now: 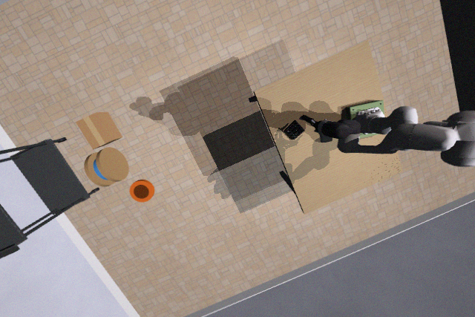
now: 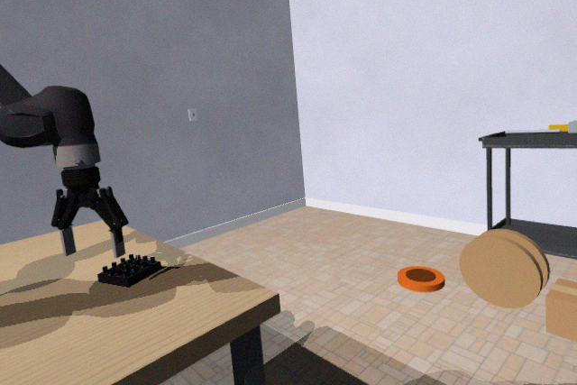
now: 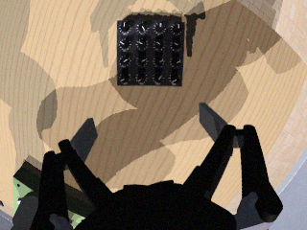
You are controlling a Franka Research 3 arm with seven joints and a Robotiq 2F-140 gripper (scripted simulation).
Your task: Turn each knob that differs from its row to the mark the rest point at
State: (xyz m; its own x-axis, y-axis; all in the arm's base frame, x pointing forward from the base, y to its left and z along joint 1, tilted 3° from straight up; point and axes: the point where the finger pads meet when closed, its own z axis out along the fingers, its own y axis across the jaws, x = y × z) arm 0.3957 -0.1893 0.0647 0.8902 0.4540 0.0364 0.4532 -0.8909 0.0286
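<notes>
Gripper (image 1: 309,122) (image 2: 93,252) (image 3: 146,120) wide open, nothing between fingers, above table (image 1: 329,87) (image 2: 153,320) (image 3: 158,165). Box (image 1: 293,129) (image 2: 131,271) (image 3: 150,53) (black, four knobs per row) rests on tabletop, near gripper, apart from fingers.

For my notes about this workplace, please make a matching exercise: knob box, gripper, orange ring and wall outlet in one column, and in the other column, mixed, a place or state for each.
Column 1
1. knob box
2. gripper
3. orange ring
4. wall outlet

Column 2
A. on the floor
B. on the grey wall
C. on the wooden table
D. open, holding nothing

Right pairs: 1-C, 2-D, 3-A, 4-B
</notes>
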